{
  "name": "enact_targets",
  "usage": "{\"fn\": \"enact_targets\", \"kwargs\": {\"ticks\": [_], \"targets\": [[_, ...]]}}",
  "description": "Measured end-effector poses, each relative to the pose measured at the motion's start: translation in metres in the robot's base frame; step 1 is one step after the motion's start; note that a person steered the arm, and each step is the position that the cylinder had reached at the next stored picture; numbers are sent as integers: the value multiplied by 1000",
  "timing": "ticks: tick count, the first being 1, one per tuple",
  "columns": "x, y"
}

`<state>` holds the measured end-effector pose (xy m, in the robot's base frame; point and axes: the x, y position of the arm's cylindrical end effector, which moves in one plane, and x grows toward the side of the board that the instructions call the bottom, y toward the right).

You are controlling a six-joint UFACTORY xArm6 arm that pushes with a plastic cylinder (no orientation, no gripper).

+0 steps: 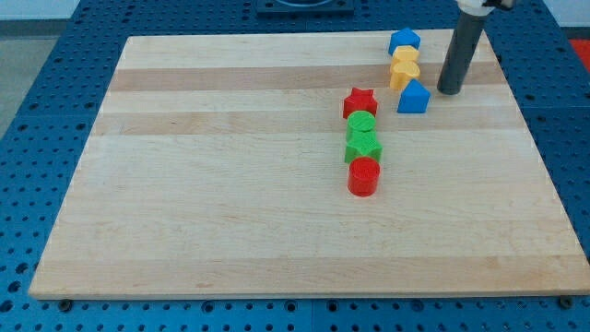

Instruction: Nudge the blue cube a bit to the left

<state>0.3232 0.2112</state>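
A blue peaked block (413,98) sits near the board's upper right, at the bottom end of a short column. Above it are two yellow blocks (403,76) (406,58), and above those a second blue block (404,41) with a peaked outline. My tip (449,91) stands on the board just right of the lower blue block, with a small gap between them. The dark rod rises from there to the view's top edge.
A second column stands left of and below the first: a red star (359,101), a green block (361,124), a green star (363,147) and a red cylinder (363,176). The wooden board (230,203) lies on a blue perforated table.
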Motion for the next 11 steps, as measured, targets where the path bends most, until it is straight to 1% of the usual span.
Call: {"fn": "enact_targets", "kwargs": {"ticks": [3, 4, 5, 9, 10, 11], "targets": [[-75, 14], [-82, 5], [-83, -9], [-83, -24], [-79, -24], [-62, -24]]}}
